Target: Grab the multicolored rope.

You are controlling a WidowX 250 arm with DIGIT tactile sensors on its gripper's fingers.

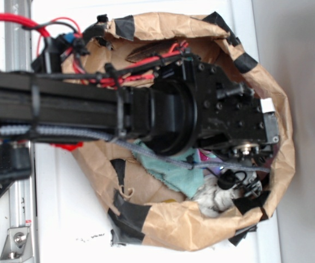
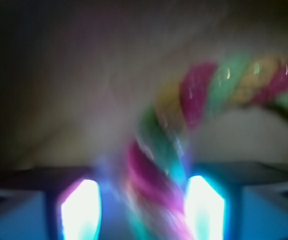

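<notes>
Brown paper bag (image 1: 201, 224) around the arm.
Gripper (image 2: 142, 210) fingers sit partly open, multicolored rope (image 2: 184, 130) between them, running up and bending right; grip unclear.

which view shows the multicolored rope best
The wrist view: the multicolored rope fills it, twisted strands running down between the hand fingers, though blurred. In the exterior view the arm covers the paper-lined bin, and I can't make out the rope for certain.
</notes>
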